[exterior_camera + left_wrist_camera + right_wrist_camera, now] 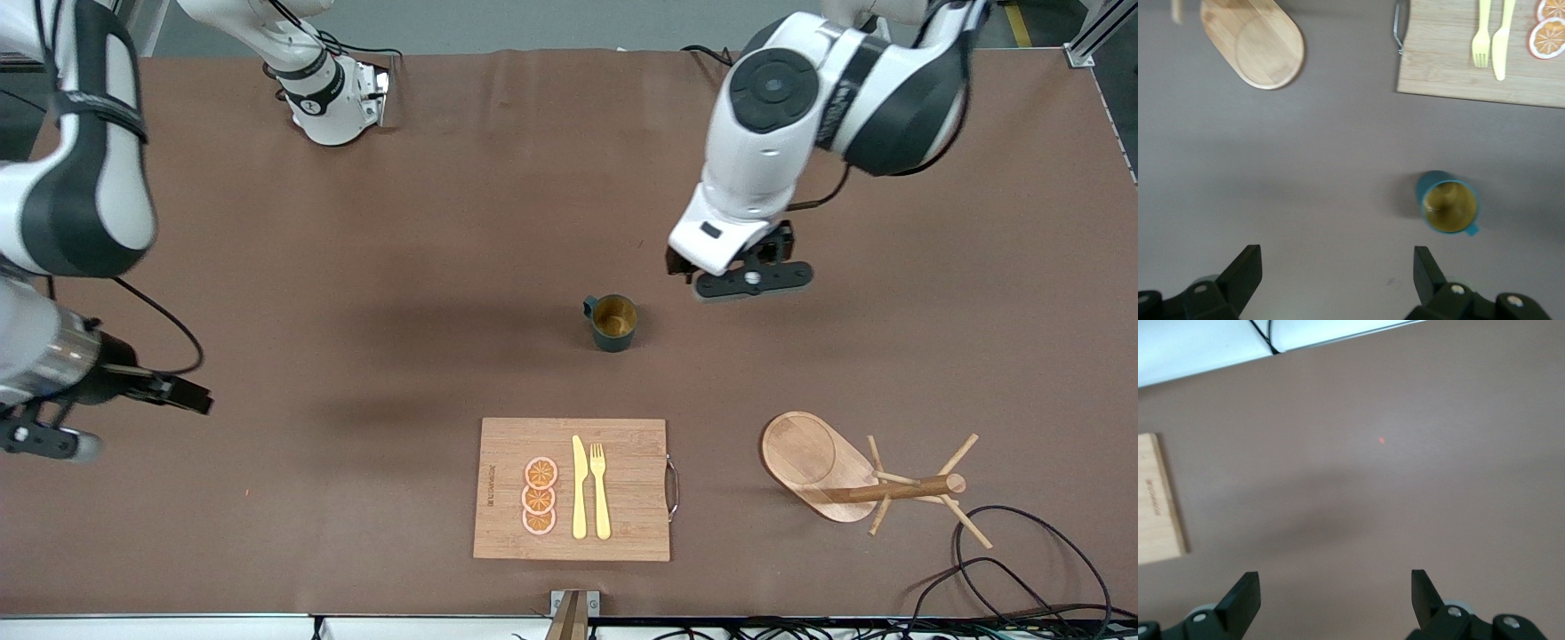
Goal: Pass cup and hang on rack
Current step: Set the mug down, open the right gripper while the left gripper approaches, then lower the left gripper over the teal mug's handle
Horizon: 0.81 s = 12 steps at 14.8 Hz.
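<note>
One upright cup [613, 322] on desk [356, 293], beside and below left pincer [753, 281] with fingers apart; right pincer [40, 437] idle, likewise apart, well away.

We see bare table [444, 267] all around the upright cup [613, 322]. The cutting board [569, 489] lies nearer the camera; the rack [853, 476], well apart, sits toward the left arm's end.
</note>
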Each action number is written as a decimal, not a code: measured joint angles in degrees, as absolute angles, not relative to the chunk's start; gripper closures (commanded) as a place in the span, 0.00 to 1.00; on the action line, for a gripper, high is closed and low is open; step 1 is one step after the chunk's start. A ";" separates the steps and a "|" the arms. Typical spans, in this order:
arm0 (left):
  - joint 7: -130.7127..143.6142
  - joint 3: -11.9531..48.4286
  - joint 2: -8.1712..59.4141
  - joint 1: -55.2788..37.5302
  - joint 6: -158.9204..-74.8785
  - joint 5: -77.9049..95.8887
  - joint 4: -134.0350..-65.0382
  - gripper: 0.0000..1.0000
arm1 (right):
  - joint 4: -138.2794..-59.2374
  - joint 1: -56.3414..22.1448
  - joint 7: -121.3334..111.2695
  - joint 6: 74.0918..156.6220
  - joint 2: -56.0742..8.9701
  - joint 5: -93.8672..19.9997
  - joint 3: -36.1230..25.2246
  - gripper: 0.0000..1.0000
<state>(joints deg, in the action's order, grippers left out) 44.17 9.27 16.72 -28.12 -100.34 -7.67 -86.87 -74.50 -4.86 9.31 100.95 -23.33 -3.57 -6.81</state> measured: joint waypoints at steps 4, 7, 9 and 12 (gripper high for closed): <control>57.40 9.27 22.56 -34.29 -104.10 -9.94 -84.05 0.00 | -81.44 -1.47 2.66 100.91 -15.33 -3.57 -6.80 0.00; 67.49 9.26 27.27 -39.30 -106.55 -13.32 -82.53 0.00 | -85.28 -1.12 1.58 100.10 -8.22 -3.57 -6.67 0.00; 72.73 9.26 30.04 -42.57 -107.46 -17.23 -82.31 0.00 | -87.35 -1.18 1.48 98.06 -3.18 -3.40 -6.29 0.00; 84.41 9.24 34.32 -47.19 -110.49 -23.89 -82.17 0.00 | -91.89 -1.20 1.47 96.95 3.71 -0.95 -5.89 0.00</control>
<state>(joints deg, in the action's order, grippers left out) 84.41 9.24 34.32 -47.19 -110.49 -23.89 -82.17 -91.89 -1.20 1.47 96.95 3.71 -0.95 -5.89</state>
